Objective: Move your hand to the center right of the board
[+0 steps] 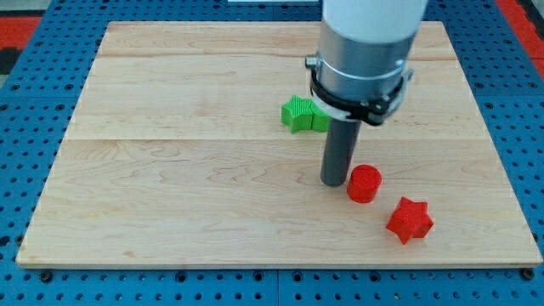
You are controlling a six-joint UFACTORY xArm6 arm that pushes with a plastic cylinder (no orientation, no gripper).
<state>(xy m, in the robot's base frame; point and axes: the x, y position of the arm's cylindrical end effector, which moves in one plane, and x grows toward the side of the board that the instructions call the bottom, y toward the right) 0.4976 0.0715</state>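
My tip (334, 182) beside red cylinder (364, 184)

- A pale wooden board (170, 170) lies on a blue pegboard (34, 102).
- On the board: a green star block (297, 114), a red cylinder (364, 184), and a red star (410, 219) nearest the view's bottom right.

Board (170, 170) pale matt wood; red cylinder (364, 184) matt plastic.
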